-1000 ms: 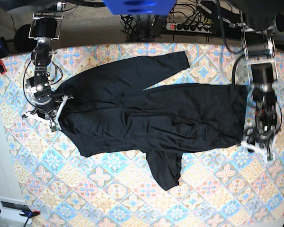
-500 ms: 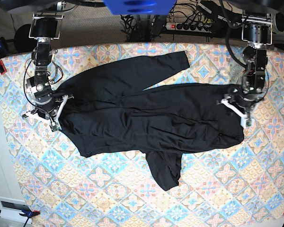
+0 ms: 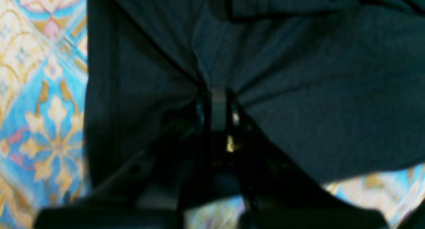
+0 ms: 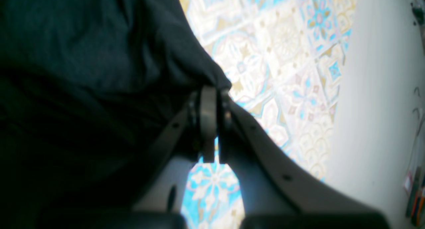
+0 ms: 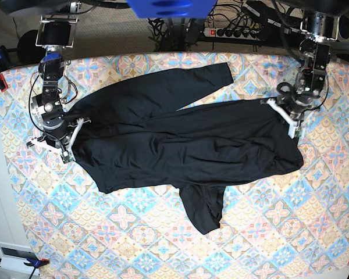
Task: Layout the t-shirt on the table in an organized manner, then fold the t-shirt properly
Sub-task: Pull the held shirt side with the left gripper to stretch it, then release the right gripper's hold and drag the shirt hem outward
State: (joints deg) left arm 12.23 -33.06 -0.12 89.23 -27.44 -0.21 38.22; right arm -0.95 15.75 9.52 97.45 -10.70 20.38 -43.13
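The black t-shirt [image 5: 186, 139] lies spread across the patterned table [image 5: 267, 232], one long sleeve angled to the back and the other bunched toward the front. At the shirt's right upper corner, my left gripper [image 5: 279, 110] is shut on the t-shirt; in the left wrist view the fabric [image 3: 298, 89] puckers into the closed fingertips [image 3: 218, 99]. My right gripper [image 5: 75, 136] holds the shirt's left edge. In the right wrist view its fingers [image 4: 208, 106] pinch a fold of the dark cloth [image 4: 83, 56].
A power strip [image 5: 232, 32] and cables lie off the table's left side. A blue object [image 5: 171, 7] hangs at the top centre. A white box [image 5: 14, 256] sits off the table's front left corner. Pale floor [image 4: 375, 89] lies beyond the table's edge.
My left gripper has travelled from the shirt's lower right hem up to its upper right corner and closed on the fabric. The right gripper has kept its hold in place.
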